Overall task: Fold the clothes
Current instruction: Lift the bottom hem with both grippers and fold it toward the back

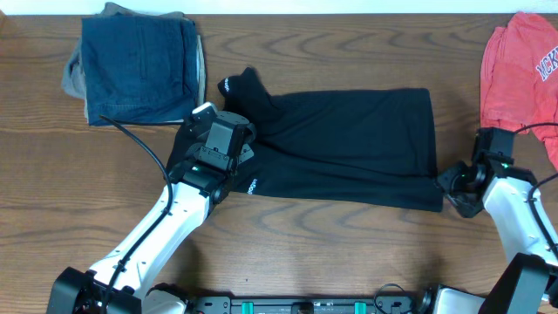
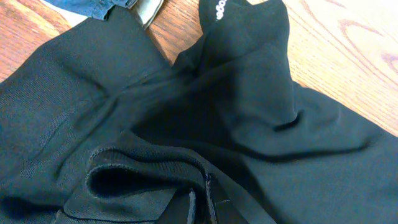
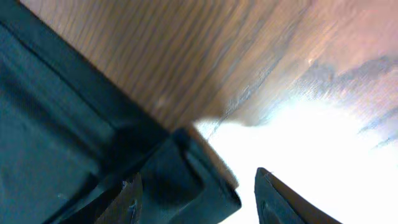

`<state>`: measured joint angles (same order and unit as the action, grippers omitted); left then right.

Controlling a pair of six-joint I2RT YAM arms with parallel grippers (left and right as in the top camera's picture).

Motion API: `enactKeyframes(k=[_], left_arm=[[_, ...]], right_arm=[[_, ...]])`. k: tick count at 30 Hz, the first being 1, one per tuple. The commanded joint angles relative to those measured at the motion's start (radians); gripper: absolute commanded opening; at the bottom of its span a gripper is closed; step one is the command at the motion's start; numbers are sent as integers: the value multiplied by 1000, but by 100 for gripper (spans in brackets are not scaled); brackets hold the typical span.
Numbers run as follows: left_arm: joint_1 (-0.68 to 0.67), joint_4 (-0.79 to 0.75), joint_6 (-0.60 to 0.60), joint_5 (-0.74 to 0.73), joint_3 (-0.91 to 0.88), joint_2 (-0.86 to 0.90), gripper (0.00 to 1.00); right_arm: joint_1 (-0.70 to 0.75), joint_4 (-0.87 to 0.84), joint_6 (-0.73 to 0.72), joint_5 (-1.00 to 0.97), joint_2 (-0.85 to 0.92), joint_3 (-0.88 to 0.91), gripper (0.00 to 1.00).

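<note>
A rolled black hem lies closest to the left wrist camera. It runs straight into the left hand (image 2: 202,208), whose fingers are pressed together on it with no gap showing. The hem belongs to the clothes (image 1: 349,139), a large black garment spread flat across the middle of the wooden worktop (image 1: 349,253). Its left end is bunched and lifted under that hand, and a flap bearing short white lettering (image 2: 218,10) sticks up toward the far edge. The rest of the garment lies as a broad, fairly smooth rectangle reaching to the right. At the garment's near right corner sits the right hand (image 3: 199,186), low over the worktop. Its two fingers stand well apart, and the black corner of the fabric lies between them, not pinched. Beyond the garment's left end, at the far left of the worktop, rests a folded denim pile (image 1: 139,57) of dark blue over tan. A red shirt (image 1: 523,70) with lettering lies crumpled at the far right.
</note>
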<state>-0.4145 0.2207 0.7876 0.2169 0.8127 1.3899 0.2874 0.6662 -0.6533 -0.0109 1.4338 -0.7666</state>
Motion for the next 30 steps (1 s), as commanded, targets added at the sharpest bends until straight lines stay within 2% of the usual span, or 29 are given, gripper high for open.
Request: enactKeyframes(k=[1, 6, 8, 12, 17, 22, 26, 30], left_arm=[[-1, 3, -10, 24, 10, 2, 6], [-1, 7, -10, 24, 10, 2, 6], [-1, 11, -10, 24, 10, 2, 6], [-1, 18, -10, 24, 10, 2, 6], [-1, 18, -10, 24, 10, 2, 6], [-1, 19, -10, 22, 10, 2, 6], [-1, 23, -52, -64, 10, -25, 6], [-1, 27, -91, -85, 11, -84, 6]], right_arm=[[9, -38, 122, 59, 6, -13, 56], [6, -58, 154, 91, 11, -13, 57], [6, -60, 154, 91, 23, -13, 54], [6, -51, 154, 94, 60, -13, 44], [6, -53, 154, 94, 101, -13, 27], [7, -54, 155, 93, 101, -26, 18], [7, -3, 165, 85, 98, -66, 3], [7, 71, 164, 68, 98, -139, 1]])
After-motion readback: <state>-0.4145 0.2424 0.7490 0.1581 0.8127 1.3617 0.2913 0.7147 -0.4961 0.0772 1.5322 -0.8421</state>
